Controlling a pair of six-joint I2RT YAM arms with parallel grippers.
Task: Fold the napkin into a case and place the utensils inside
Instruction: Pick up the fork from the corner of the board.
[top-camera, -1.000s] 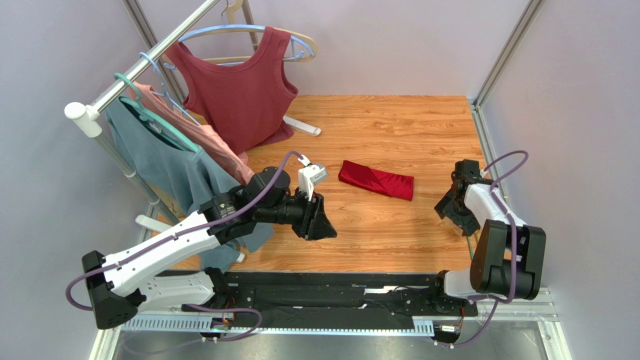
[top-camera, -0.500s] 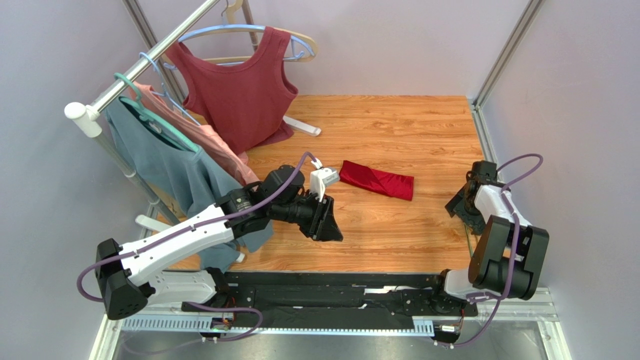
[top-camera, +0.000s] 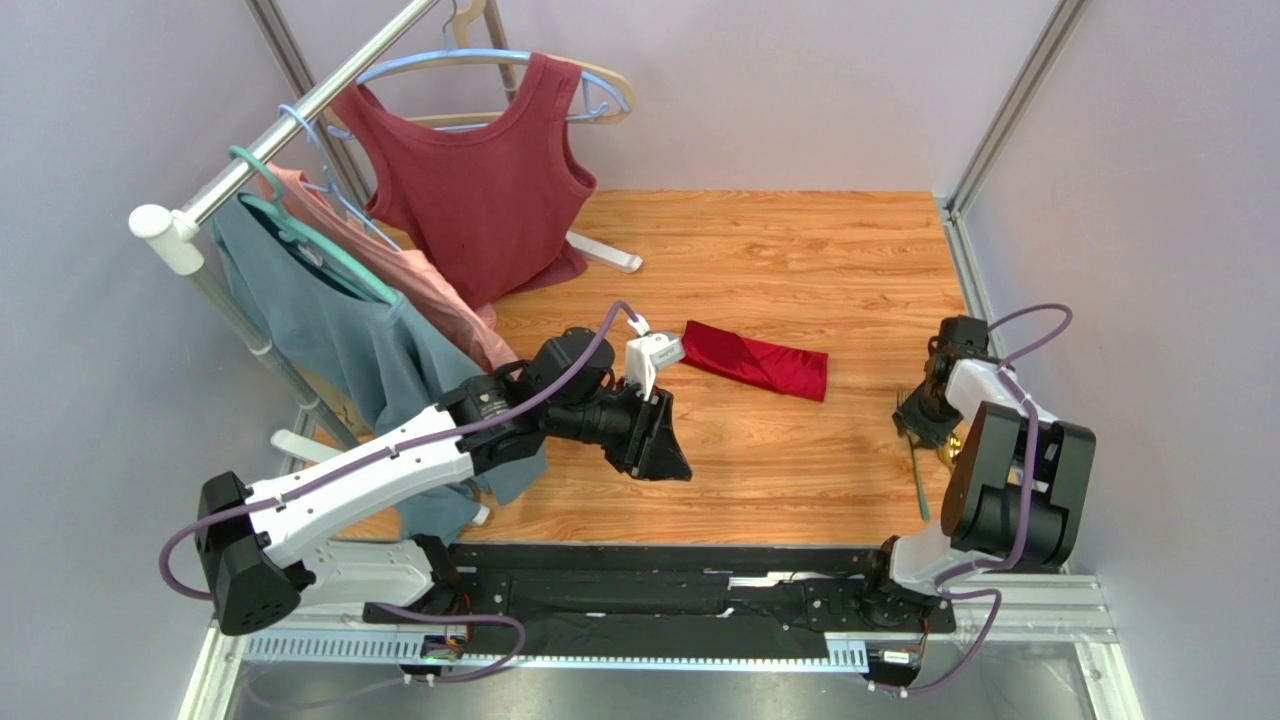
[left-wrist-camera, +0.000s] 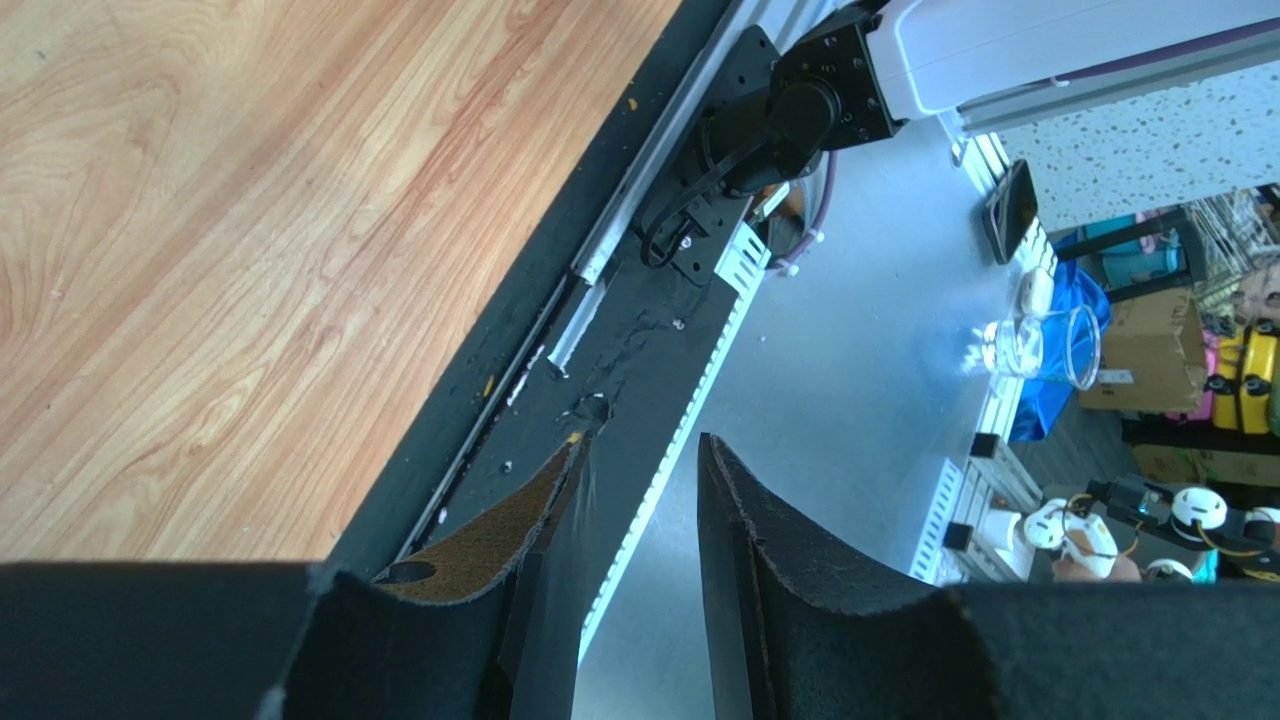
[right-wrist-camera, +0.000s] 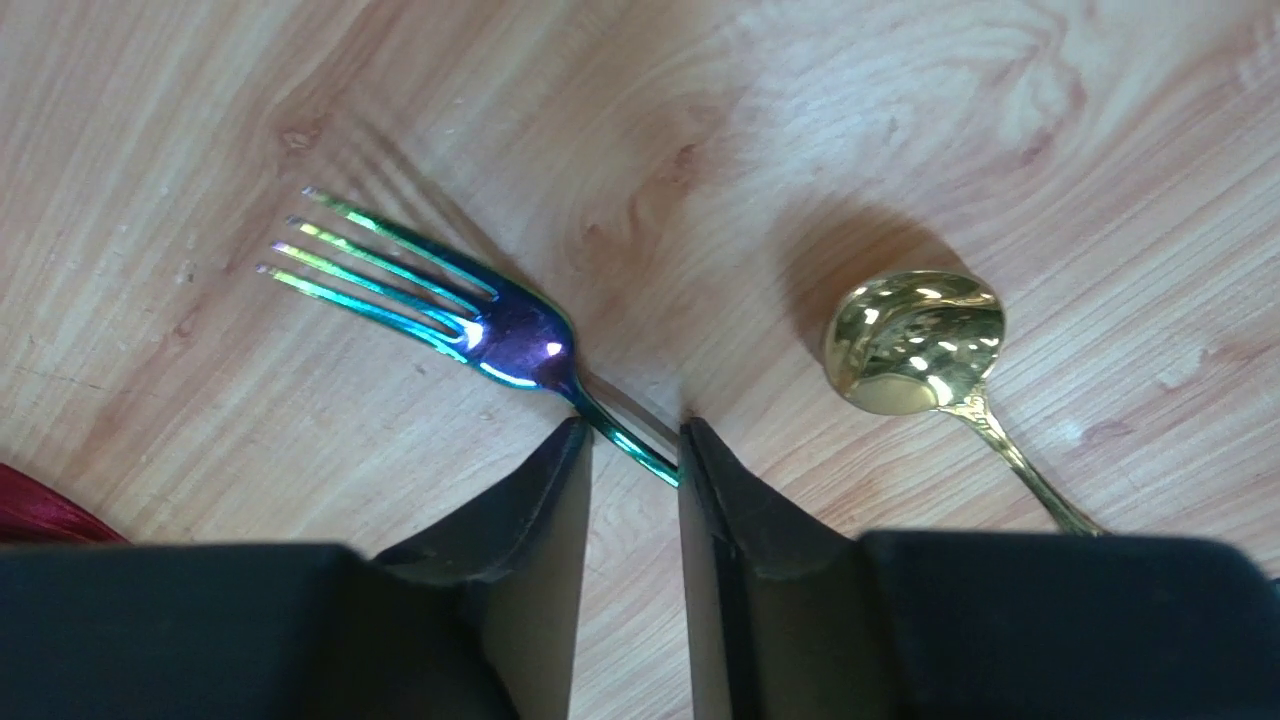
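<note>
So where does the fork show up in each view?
Top external: fork at the wood tabletop's right edge, beside the right claw.
Left wrist: not in it.
Right wrist: left of centre, neck between the claw tips, gold spoon to its right.
Shared landmark: the wood tabletop.

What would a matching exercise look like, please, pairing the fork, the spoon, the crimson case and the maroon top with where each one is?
Things:
1. fork
2. spoon
3. crimson case
4. maroon top

Places:
A. hanging on a hanger
B. folded, in the middle of the table
C. handle inside the right claw
D. lying beside that claw, untouched

Pairs: 1-C, 2-D, 3-B, 4-A
</note>
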